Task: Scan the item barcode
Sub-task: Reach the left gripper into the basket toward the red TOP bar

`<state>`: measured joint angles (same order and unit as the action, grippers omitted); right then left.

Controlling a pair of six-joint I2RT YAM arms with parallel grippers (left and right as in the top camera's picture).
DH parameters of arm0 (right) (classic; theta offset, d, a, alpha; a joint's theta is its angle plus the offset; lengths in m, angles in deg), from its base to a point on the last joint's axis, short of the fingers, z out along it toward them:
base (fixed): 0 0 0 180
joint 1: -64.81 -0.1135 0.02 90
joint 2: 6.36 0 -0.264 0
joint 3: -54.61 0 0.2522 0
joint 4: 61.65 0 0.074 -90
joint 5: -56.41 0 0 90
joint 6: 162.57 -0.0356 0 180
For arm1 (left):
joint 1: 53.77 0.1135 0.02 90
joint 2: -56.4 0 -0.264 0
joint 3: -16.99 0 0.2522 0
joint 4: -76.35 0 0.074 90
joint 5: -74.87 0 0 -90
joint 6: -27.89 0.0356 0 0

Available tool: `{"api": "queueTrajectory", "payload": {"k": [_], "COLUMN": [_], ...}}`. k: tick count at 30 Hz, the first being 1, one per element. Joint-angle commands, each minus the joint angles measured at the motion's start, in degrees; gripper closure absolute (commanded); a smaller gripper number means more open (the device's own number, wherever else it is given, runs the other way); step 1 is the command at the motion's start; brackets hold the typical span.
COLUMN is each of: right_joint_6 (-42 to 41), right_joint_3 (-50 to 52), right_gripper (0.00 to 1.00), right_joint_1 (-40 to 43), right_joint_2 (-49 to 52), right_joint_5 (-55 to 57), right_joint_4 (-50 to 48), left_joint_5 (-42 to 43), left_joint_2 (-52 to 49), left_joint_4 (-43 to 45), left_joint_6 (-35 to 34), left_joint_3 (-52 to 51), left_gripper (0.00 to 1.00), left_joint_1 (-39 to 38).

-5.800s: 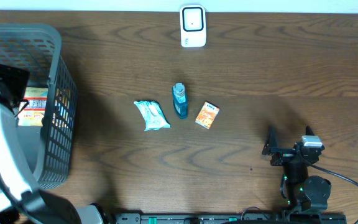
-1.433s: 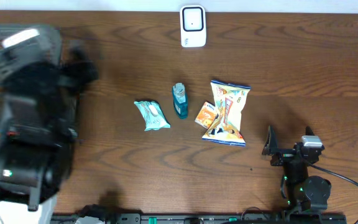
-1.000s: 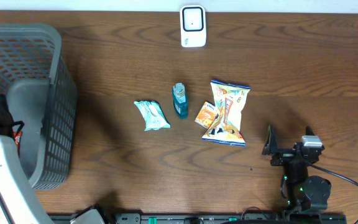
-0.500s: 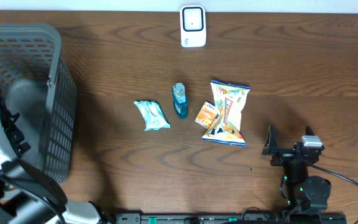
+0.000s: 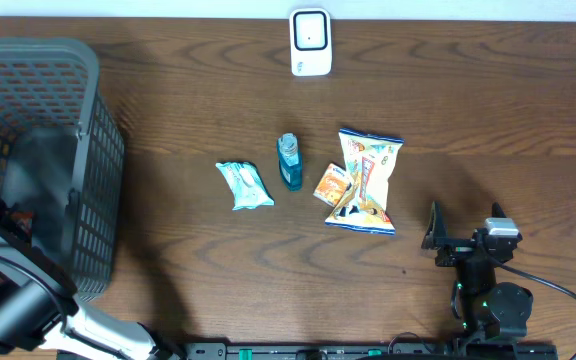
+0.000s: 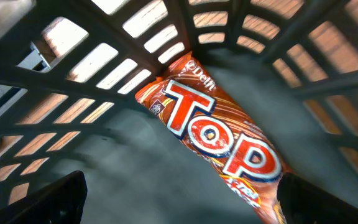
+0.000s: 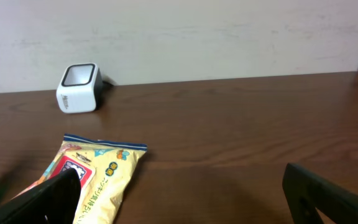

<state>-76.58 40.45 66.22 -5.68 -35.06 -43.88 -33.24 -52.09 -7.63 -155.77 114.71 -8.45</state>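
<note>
Left hand (image 6: 179, 208) is down inside the basket (image 5: 88, 140), its fingers apart and holding nothing. The bar (image 6: 219, 134) lies just beyond them on the basket floor, slanting, its brown wrapper reading "TOP" in big letters. One bar, one basket. Right hand (image 7: 182, 202) sits at the near right of the bench (image 5: 488, 100), also apart and empty. Mid-bench lie four goods: a chip bag (image 5: 370, 175), an orange pack (image 5: 328, 186) touching it, a bottle (image 5: 288, 160) and a teal pack (image 5: 243, 185). One scanner (image 5: 310, 42) stands at the far edge.

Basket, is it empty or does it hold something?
Not empty: the left wrist view shows a red Top snack pack lying on the grey floor of the basket.
</note>
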Motion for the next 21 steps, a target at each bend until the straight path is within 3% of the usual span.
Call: {"api": "queueTrajectory", "payload": {"k": [1,21], "right_joint_6": [0.7,0.7], "right_joint_3": [0.1,0.1], "right_gripper": [0.01,0.01], "right_joint_1": [-0.7,-0.7], "right_joint_2": [-0.3,-0.3], "right_joint_5": [0.3,0.3], "right_joint_4": [0.3,0.3], "left_joint_5": [-0.6,-3.1], "left_joint_2": [-3.4,-8.0], "left_joint_4": [0.3,5.1], "left_joint_6": [-0.9,-0.7], "left_joint_3": [-0.4,-2.9], "left_gripper": [0.02,0.02], "left_joint_1": [0.2,0.2]}}
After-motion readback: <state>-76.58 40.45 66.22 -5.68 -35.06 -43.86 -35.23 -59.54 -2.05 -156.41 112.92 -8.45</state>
